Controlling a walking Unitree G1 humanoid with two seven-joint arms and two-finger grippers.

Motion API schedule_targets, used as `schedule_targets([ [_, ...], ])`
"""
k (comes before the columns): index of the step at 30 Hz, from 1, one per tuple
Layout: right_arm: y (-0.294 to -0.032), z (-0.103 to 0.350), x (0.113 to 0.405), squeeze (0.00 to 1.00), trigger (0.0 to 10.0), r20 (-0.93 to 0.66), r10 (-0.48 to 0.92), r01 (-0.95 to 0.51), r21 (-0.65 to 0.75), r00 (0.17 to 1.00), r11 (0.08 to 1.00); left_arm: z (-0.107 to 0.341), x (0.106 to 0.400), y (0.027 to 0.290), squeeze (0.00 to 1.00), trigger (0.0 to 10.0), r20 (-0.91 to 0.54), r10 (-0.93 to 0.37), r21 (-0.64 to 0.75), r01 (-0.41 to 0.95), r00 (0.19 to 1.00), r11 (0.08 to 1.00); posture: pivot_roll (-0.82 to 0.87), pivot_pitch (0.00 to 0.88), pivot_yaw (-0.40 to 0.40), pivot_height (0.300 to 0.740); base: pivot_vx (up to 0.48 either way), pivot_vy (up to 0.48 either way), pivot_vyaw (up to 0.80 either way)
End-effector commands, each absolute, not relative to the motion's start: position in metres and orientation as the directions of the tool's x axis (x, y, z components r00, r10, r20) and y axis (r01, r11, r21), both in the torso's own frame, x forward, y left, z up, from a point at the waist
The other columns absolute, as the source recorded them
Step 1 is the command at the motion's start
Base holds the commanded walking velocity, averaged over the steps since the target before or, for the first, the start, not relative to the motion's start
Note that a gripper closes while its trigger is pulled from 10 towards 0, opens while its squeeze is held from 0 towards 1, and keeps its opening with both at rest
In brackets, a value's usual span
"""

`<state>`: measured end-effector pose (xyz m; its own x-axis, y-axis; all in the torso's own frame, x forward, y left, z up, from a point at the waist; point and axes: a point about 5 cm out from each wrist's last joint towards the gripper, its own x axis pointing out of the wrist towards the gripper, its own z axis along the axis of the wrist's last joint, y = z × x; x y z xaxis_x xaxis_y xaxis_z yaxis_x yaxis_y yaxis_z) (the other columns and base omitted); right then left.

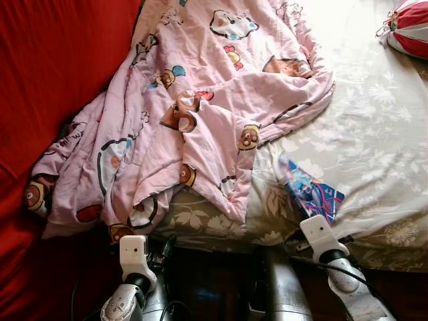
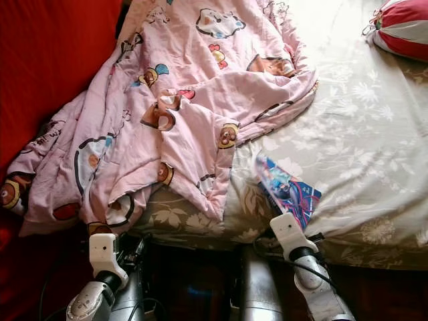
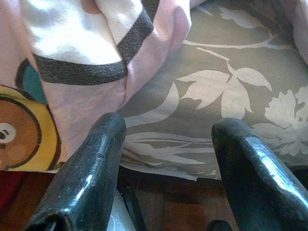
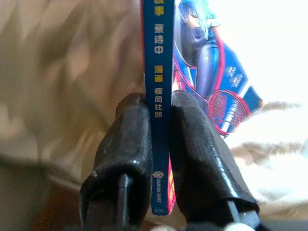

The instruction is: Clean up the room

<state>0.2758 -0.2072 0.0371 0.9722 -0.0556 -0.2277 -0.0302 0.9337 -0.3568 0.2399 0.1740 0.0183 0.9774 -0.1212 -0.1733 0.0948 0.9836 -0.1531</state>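
Right gripper (image 4: 161, 144) clamped on the spine of a blue comic book (image 1: 311, 192), fingers (image 4: 126, 159) pressed to either side, at the near edge of the bed (image 1: 374, 134); book standing on edge there, tilted, cover facing outward over the floral sheet; broad bare stretch of sheet beyond and to the right, up to a red-and-white striped cushion (image 1: 406, 28) in the far right corner. Left gripper (image 3: 168, 159) spread wide, holding nothing, low at the bed's near edge, just beside the hanging hem of a pink cartoon-print blanket (image 1: 200, 107); blanket heaped across the left half of the bed, one corner spilling over the edge toward a red fabric surface (image 1: 53, 80) on the left. Dark wooden floor below the sheet's edge, between the two arms.
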Motion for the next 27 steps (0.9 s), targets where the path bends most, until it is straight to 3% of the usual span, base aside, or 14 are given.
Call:
schedule_targets([
  [1,-0.212,0.055,0.278,0.0,0.0,-0.134,-0.108,0.076,-0.221,0.985,0.972,0.008,0.232,0.177,0.0,10.0,-0.212,-0.105,-0.159,0.071,0.972,0.985,0.03,0.246,-0.057,0.583,0.0,0.0,0.0],
  [4,-0.207,0.069,0.281,0.0,0.0,-0.056,-0.112,0.104,-0.117,0.992,0.988,0.008,0.235,0.178,0.0,10.0,-0.213,-0.104,-0.16,0.07,0.972,0.985,0.03,0.225,-0.052,0.583,0.0,0.0,0.0],
  [11,-0.189,0.102,0.29,0.0,0.0,0.084,-0.028,0.034,-0.075,0.996,0.997,0.009,0.242,0.178,0.0,10.0,-0.205,-0.107,-0.162,0.074,0.973,0.984,0.01,0.185,-0.056,0.583,0.0,0.0,0.0],
  [12,-0.186,0.107,0.291,0.0,4.7,0.086,-0.011,0.018,-0.077,0.996,0.997,0.008,0.244,0.178,0.0,10.0,-0.204,-0.105,-0.162,0.072,0.973,0.984,0.01,0.174,-0.058,0.583,0.0,0.0,0.0],
  [13,-0.182,0.109,0.292,0.0,8.5,0.091,0.019,-0.013,-0.072,0.996,0.997,0.008,0.245,0.178,0.0,10.0,-0.204,-0.099,-0.163,0.065,0.974,0.984,0.01,0.157,-0.057,0.583,0.0,0.0,0.0],
  [14,-0.18,0.111,0.292,0.0,8.5,0.094,0.042,-0.035,-0.069,0.995,0.997,0.007,0.246,0.179,0.0,10.0,-0.205,-0.094,-0.164,0.061,0.974,0.985,0.01,0.157,-0.057,0.583,0.0,0.0,0.0],
  [15,-0.177,0.113,0.293,0.0,10.0,0.098,0.062,-0.056,-0.063,0.993,0.996,0.003,0.245,0.18,0.0,10.0,-0.221,-0.082,-0.167,0.045,0.972,0.985,0.0,0.143,-0.056,0.583,0.0,0.0,0.0],
  [19,-0.176,0.112,0.294,0.0,10.0,0.09,0.061,-0.057,-0.048,0.994,0.997,-0.003,0.244,0.18,0.0,10.0,-0.248,-0.079,-0.167,0.038,0.965,0.985,0.0,0.126,-0.053,0.583,0.0,0.0,0.0],
  [27,-0.18,0.11,0.297,0.0,10.0,0.063,0.054,-0.051,-0.051,0.997,0.997,-0.013,0.243,0.191,0.0,10.0,-0.3,-0.044,-0.176,-0.01,0.953,0.984,-0.01,0.081,-0.042,0.623,0.0,0.0,0.0],
])
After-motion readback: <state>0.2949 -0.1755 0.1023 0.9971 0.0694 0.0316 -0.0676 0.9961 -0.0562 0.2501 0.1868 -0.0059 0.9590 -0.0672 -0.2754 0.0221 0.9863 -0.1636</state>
